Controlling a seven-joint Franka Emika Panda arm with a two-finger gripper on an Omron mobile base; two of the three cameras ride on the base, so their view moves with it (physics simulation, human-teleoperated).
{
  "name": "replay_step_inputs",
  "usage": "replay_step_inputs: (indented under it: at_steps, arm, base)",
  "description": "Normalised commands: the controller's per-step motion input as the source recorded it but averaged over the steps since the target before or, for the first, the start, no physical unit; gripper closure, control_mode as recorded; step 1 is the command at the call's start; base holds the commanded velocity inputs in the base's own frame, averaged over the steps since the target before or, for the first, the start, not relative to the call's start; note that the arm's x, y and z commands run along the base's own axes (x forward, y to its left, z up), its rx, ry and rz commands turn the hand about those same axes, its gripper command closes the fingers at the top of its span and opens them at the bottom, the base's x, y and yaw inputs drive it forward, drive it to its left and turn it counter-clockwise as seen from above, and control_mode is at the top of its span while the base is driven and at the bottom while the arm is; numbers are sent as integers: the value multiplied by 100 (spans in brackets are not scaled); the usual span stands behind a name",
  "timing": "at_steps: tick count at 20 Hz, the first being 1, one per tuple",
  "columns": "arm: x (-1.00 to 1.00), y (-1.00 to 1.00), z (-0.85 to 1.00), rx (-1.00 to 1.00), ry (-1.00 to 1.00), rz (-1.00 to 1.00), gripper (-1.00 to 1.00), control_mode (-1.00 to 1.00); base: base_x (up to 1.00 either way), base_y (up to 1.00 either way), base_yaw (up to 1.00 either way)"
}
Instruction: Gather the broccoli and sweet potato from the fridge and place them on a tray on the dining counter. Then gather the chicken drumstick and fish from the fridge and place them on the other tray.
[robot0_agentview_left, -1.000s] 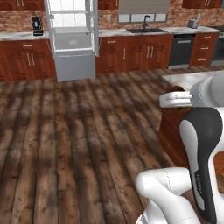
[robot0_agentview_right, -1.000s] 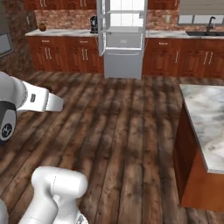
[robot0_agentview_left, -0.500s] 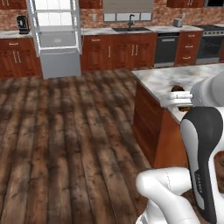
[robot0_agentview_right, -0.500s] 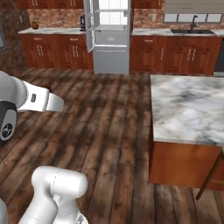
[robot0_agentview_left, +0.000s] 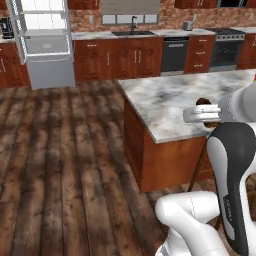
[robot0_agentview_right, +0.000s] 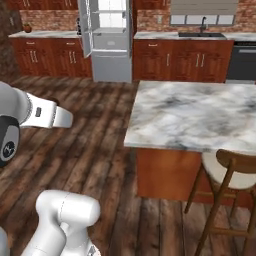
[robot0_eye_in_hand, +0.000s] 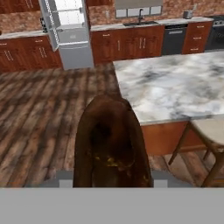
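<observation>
Hand view: a brown, elongated, lumpy item (robot0_eye_in_hand: 111, 142) sits close to the lens, standing up between the finger positions. The robot's hand (robot0_eye_in_hand: 112, 177) is partly closed around it, gripping near its lower end. Colour and shape fit the sweet potato or the chicken drumstick; which one cannot be told. It is logged here as the brown food item.

Left base view: a small dark brown patch (robot0_agentview_left: 204, 102) shows just past the white forearm, over the near edge of the marble desk (robot0_agentview_left: 170, 105). It is probably the same item.

Handling, as judgement:
- It is likely fairly light and firm, not fragile.
- The surface looks glossy in patches, so some slip is possible.
- The shape is rounded and tapering. A grip across the thicker middle should hold better than one at an end, where it could pivot.

The fridge (robot0_agentview_right: 111, 40) stands open against the far wall, well apart from the desk. No tray can be made out on the visible desk top.

Writing: no brand, label or legible text in any view, except the maker's lettering and round logo on the robot's arm.
</observation>
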Motion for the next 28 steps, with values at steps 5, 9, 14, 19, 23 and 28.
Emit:
replay_step_inputs:
  at_steps: [5, 9, 14, 19, 23, 28]
  arm:
    - [0, 0, 0, 0, 0, 0, 100, 100]
    - [0, 0, 0, 0, 0, 0, 100, 100]
    - [0, 0, 0, 0, 0, 0, 100, 100]
    - [0, 0, 0, 0, 0, 0, 100, 100]
    - [0, 0, 0, 0, 0, 0, 100, 100]
    - [0, 0, 0, 0, 0, 0, 100, 100]
  base:
    - [0, -91, -1]
    - [0, -93, -1]
    - [0, -95, -1]
    - [2, -92, 0]
    - [3, -96, 0]
    - [1, -93, 0]
